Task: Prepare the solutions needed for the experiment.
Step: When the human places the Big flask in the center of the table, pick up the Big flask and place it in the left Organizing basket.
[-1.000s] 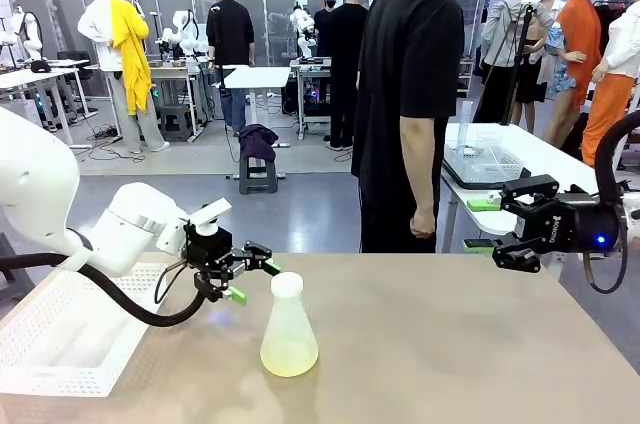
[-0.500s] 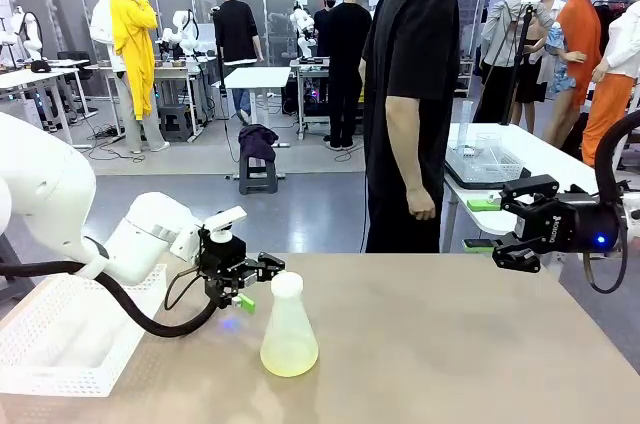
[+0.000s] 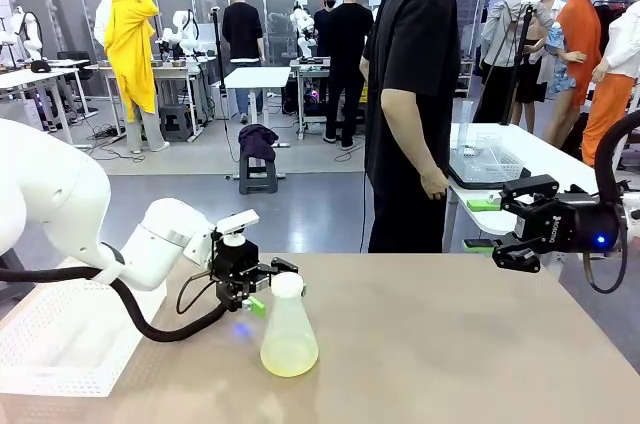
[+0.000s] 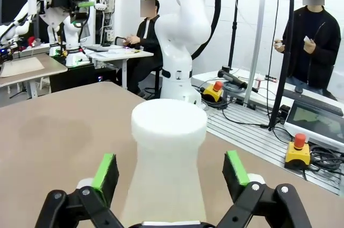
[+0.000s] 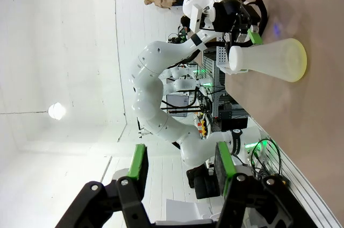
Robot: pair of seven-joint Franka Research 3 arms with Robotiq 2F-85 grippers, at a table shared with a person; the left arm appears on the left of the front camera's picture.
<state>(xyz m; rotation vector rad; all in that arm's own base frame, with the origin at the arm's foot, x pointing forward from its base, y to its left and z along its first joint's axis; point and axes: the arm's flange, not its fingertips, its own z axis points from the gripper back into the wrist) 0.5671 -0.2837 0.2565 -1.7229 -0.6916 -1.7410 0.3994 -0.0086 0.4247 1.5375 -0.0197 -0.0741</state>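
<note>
My tan table (image 3: 460,344) is carrying a translucent white conical flask (image 3: 288,329) left of its middle, holding the pale yellow-green solutions (image 3: 289,356). A white perforated tray (image 3: 60,339) is sitting at its left edge.

flask (image 3: 288,329) on table (image 3: 450,344), left gripper (image 3: 266,284) around its neck, solutions (image 3: 289,356) inside
</note>
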